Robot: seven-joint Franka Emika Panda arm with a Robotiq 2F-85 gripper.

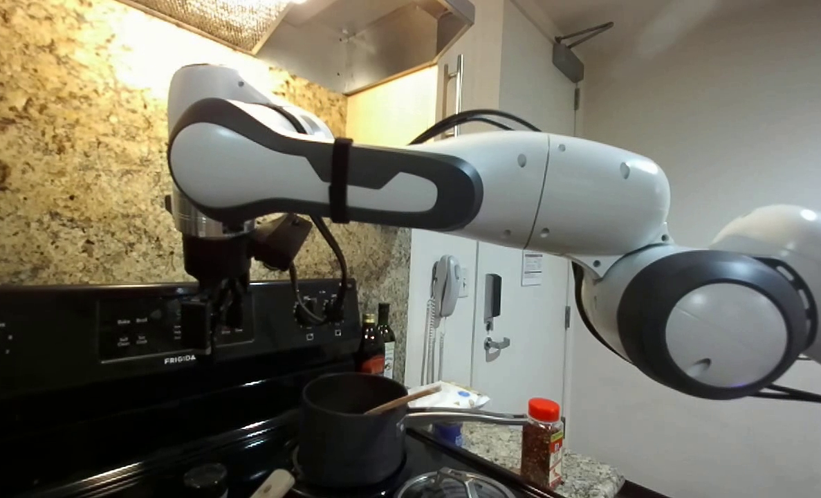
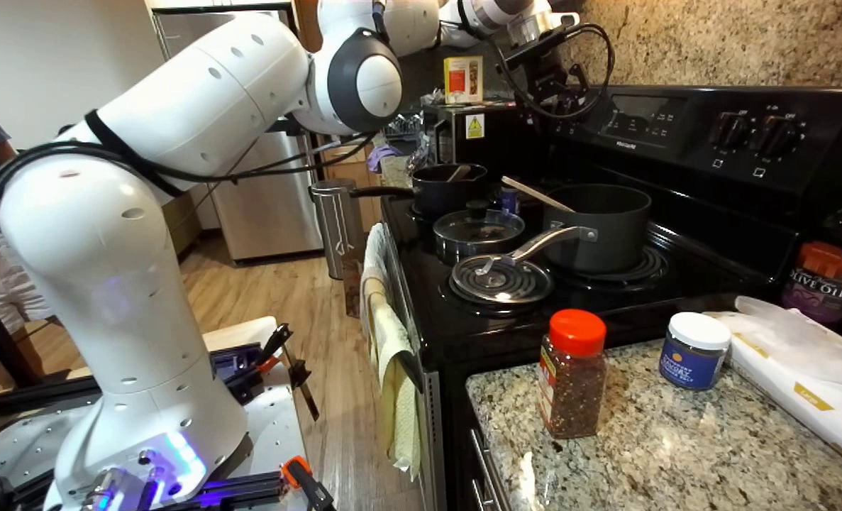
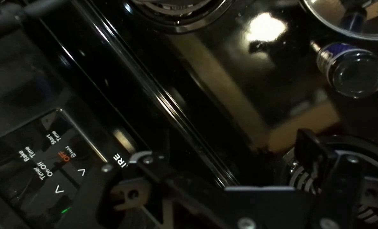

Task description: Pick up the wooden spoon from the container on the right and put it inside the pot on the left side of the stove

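Note:
The wooden spoon (image 1: 403, 400) leans in the dark pot (image 1: 352, 443), its pale handle rising over the rim; spoon (image 2: 538, 195) and pot (image 2: 601, 227) show in both exterior views. A second dark pot (image 2: 443, 195) with a black handle stands at the stove's far end and holds another wooden utensil (image 2: 458, 172), whose tip also shows in an exterior view (image 1: 274, 484). My gripper (image 1: 213, 325) is open and empty, high before the back panel of the stove (image 1: 50, 353), apart from both pots. In the wrist view its fingers (image 3: 233, 146) stand wide apart. Spoon and pots are out of that view.
A glass-lidded pan (image 2: 479, 238) and a loose glass lid (image 2: 502, 280) lie near the pots. A small bottle (image 3: 351, 70) stands on the stovetop. A steel handle (image 2: 545, 241) sticks out from the spoon's pot. A red-capped bottle (image 2: 573, 376) and a white-capped jar (image 2: 694, 351) stand on the counter.

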